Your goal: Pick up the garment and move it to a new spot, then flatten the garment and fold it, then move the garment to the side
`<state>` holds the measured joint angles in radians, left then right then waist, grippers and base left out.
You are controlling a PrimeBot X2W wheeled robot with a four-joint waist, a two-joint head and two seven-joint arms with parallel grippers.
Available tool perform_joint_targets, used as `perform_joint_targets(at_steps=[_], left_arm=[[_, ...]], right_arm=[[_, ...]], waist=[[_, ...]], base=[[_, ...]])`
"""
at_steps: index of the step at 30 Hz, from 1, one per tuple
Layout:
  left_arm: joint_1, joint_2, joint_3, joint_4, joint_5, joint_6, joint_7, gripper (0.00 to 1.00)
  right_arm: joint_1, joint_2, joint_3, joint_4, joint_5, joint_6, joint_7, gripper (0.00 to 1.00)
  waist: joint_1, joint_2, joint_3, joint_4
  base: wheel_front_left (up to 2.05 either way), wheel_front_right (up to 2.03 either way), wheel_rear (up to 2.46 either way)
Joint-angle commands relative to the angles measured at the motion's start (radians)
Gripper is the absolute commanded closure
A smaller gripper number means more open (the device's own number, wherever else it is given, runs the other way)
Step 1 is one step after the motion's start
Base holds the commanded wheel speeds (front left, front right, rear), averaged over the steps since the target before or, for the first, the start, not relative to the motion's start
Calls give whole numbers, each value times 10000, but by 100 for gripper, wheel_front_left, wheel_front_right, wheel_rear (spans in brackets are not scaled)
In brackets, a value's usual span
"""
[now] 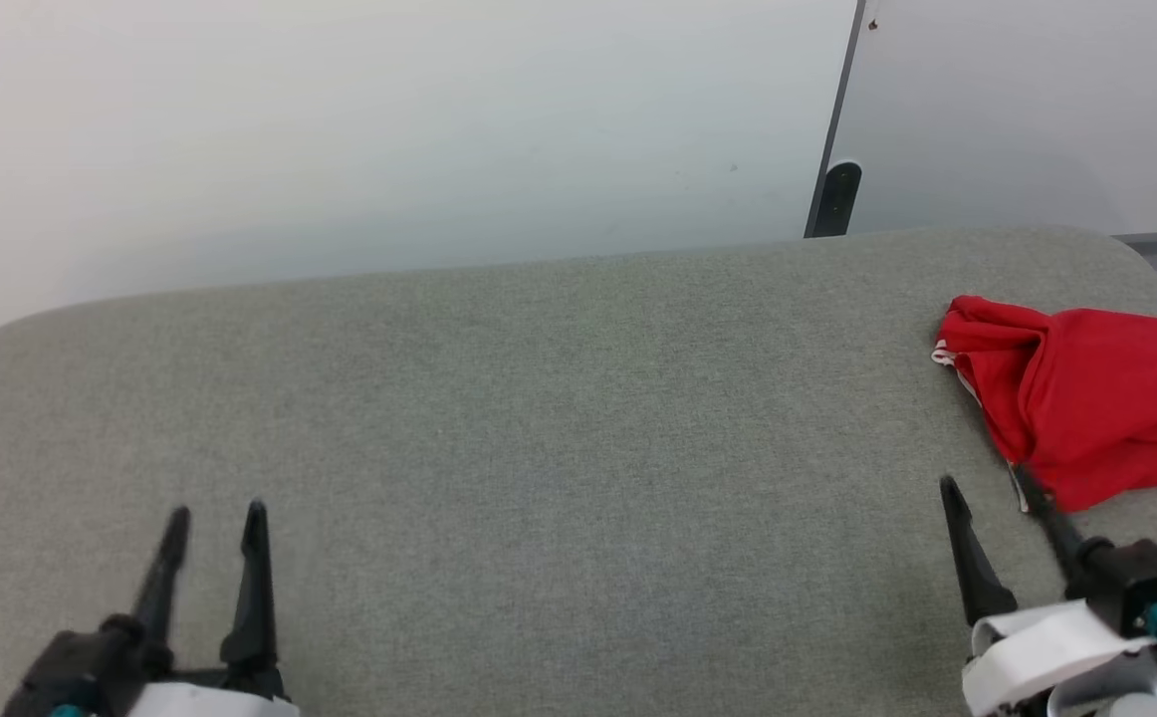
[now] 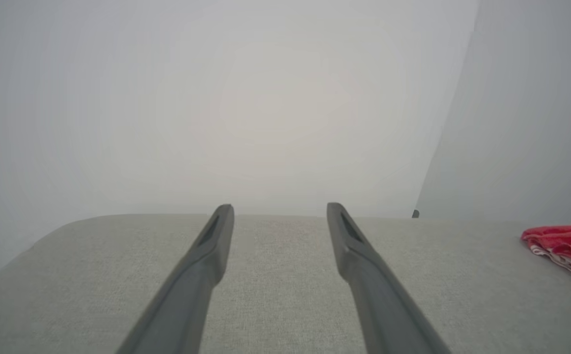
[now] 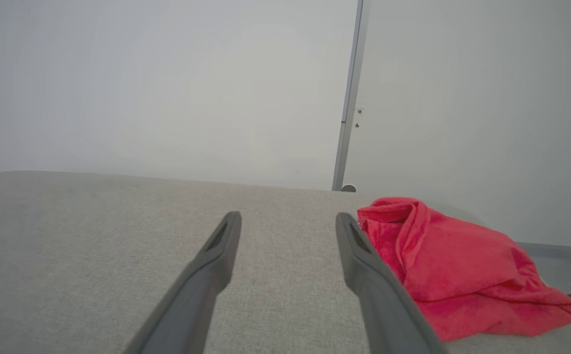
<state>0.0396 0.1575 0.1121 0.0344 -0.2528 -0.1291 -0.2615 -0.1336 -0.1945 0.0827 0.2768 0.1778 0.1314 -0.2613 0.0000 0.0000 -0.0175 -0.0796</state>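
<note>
1. Head view: grey padded bench (image 1: 539, 418) runs across the frame, pale wall behind it. The garment (image 1: 1086, 398) lies at 3 o'clock near the bench's right edge, a compact red bundle with a bit of white-striped trim at its left side. Left pincer (image 1: 215, 510) at 7 o'clock, jaws spread, nothing between them. Right pincer (image 1: 987, 485) at 4 o'clock, jaws spread wide, empty; its outer finger tip sits just at the garment's near edge, contact unclear.

2. Left wrist view: left pincer (image 2: 279, 209) points to 12 o'clock over bare bench (image 2: 275, 295), jaws apart, holding nothing. Garment (image 2: 568, 246) at 3 o'clock, well apart from this pincer, striped trim visible.

3. Right wrist view: right pincer (image 3: 288, 219) jaws apart, empty. Garment (image 3: 452, 265) at 4 o'clock, just beside the right-hand finger, plain red side up, bunched and creased but in a rough folded block.

4. Progress, my read: garment looks already folded and parked at the side, both pincers free, so task seems at or near its end. Fold is loose, not neat. Can't rule out the very start.
</note>
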Motion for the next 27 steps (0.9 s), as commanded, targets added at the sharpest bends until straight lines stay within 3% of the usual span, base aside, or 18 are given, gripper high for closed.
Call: perform_joint_targets(at_steps=[1,6,27], left_arm=[[1,-28,-17,94,-29,2,15,100],[307,-288,-113,638,-33,4,75,100],[-202,-492,-65,1019,-3669,-2,1066,100]], right_arm=[[29,22,0,77,24,0,23,100],[492,187,45,581,10,0,77,100],[399,521,-510,321,3854,-2,1067,100]], waist=[[0,0,0,1],[0,0,0,1],[0,0,35,135]], base=[[0,0,0],[0,0,0],[0,0,0]])
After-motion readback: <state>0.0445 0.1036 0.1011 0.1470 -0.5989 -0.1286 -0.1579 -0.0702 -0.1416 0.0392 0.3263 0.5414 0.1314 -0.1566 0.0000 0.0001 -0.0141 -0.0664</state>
